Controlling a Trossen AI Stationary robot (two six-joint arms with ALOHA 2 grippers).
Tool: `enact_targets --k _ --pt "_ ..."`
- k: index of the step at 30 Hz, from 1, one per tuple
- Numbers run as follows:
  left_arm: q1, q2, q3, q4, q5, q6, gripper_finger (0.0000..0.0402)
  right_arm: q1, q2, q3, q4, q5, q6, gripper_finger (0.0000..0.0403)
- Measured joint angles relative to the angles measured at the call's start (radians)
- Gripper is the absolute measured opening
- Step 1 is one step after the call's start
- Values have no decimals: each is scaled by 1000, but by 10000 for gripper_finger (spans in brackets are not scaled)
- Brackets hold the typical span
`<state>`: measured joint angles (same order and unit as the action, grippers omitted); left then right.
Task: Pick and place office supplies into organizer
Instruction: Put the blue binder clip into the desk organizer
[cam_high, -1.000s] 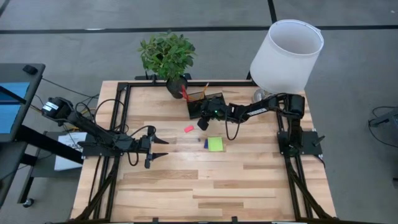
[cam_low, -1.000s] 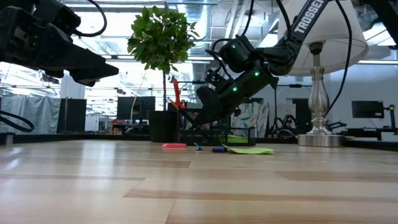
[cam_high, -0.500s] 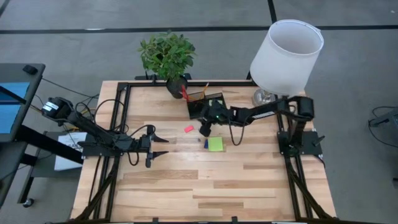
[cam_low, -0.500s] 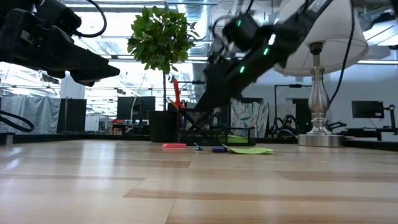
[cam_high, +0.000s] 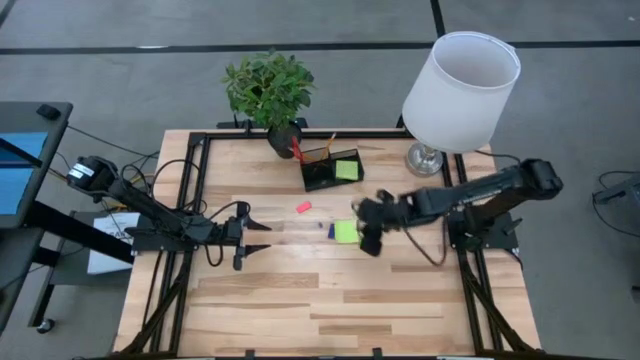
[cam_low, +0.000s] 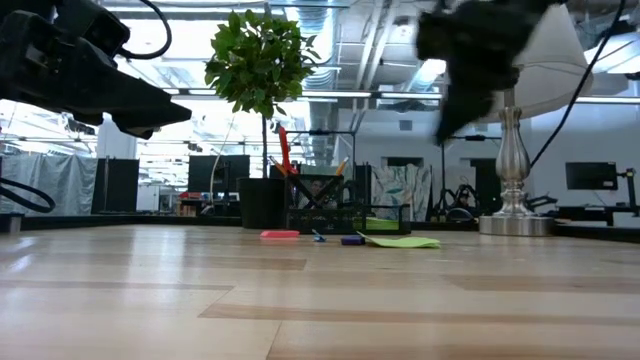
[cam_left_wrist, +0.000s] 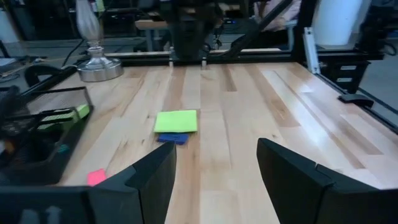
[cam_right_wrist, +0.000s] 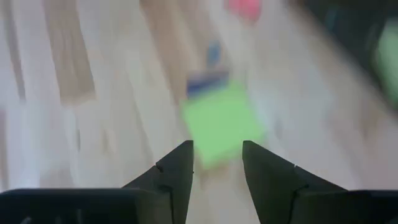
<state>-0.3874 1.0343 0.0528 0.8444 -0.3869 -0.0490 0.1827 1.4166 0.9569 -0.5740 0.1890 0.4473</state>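
The smoky-black organizer (cam_high: 322, 172) stands near the table's far edge, with red-handled scissors (cam_high: 296, 148) and orange pencils upright in its tall section. A lime-green sticky pad (cam_high: 347, 169) lies in its low compartment. A second green pad (cam_high: 345, 232) lies flat on the table, with a small blue piece (cam_high: 331, 230) at its left edge and a pink piece (cam_high: 304, 207) farther left. My right gripper (cam_high: 366, 240) hangs open just right of this pad; its wrist view shows the pad (cam_right_wrist: 221, 127) ahead of the fingers. My left gripper (cam_high: 262, 236) waits open at the table's left.
A potted plant (cam_high: 268, 90) stands behind the organizer, and a lamp with a white shade (cam_high: 460, 88) and silver base (cam_high: 425, 158) is at the far right. Black frame rails run along the table's left, right and far edges. Bare wood lies toward the near edge.
My right gripper has drawn back from over the organizer, moving fast toward the near edge and to the right, and now hangs beside the loose pad. A green pad now shows in the organizer's low compartment, where the gripper had covered it.
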Motion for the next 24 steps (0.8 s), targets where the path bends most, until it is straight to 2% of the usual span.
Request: enact_targets --k 4,7,9,13,17,20,24 --pt "0 0 0 3 -5 5 217 123 12 -22 -136 52 195 133" --pt "12 0 0 29 -46 -12 217 206 48 -53 -158 109 324 131" --pt "36 0 7 40 -37 -47 217 255 80 -61 -154 156 398 130" --pt "103 0 63 -38 133 -41 217 330 156 -62 -137 242 507 128" --pt "178 0 139 -170 225 11 217 371 225 -62 -120 310 569 128" --pt "241 1 177 -249 338 56 217 383 270 -62 -110 341 601 127" --pt "307 49 202 -219 523 94 217 379 319 -62 -85 350 601 127"
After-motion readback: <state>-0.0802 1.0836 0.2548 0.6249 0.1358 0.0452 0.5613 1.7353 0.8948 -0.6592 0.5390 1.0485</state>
